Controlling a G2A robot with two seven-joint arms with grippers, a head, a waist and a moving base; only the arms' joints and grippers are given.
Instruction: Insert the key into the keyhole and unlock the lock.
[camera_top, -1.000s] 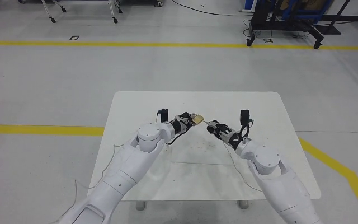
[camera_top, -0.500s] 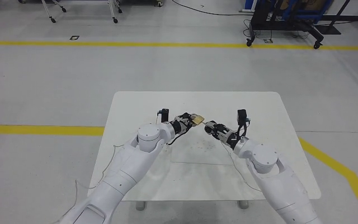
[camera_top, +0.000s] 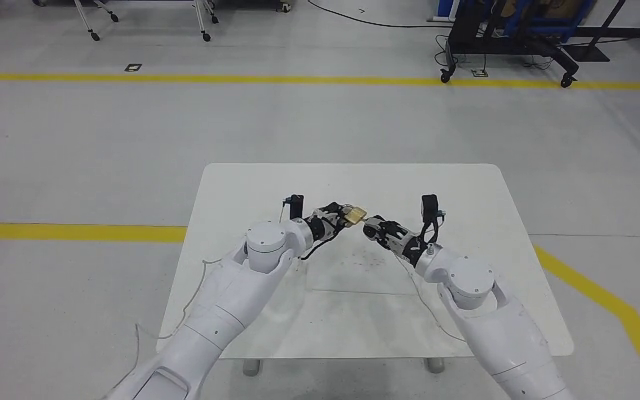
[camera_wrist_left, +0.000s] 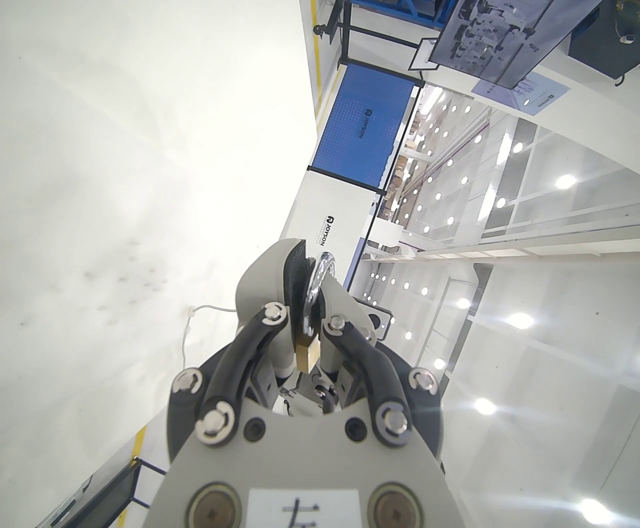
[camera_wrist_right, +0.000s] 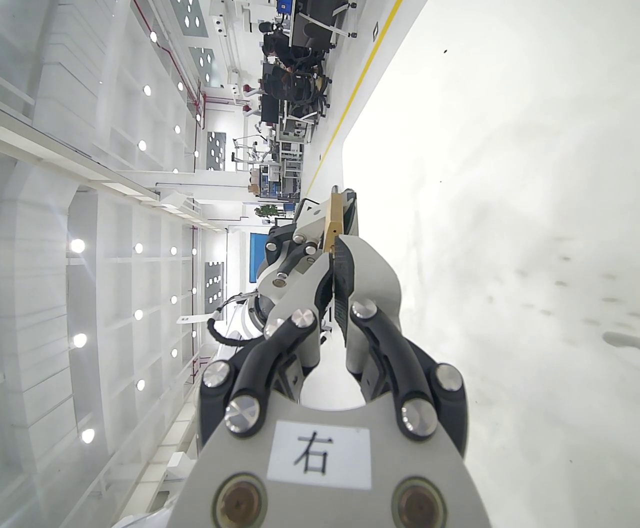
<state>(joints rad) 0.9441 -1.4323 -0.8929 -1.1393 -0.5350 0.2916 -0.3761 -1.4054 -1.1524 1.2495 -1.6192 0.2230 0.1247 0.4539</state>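
My right tool (camera_top: 368, 223), pinched tight on the key (camera_top: 361, 218), just slid over to the lock (camera_top: 352, 212) my left tool (camera_top: 341, 214) is clamping above the table's middle, so I reckon the key's going in now.

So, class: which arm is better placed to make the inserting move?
Right. The right gripper, shut, points at the brass padlock from just beside it, lined up in its wrist view. The left gripper is clamped on that padlock, so it probably should only hold it steady.
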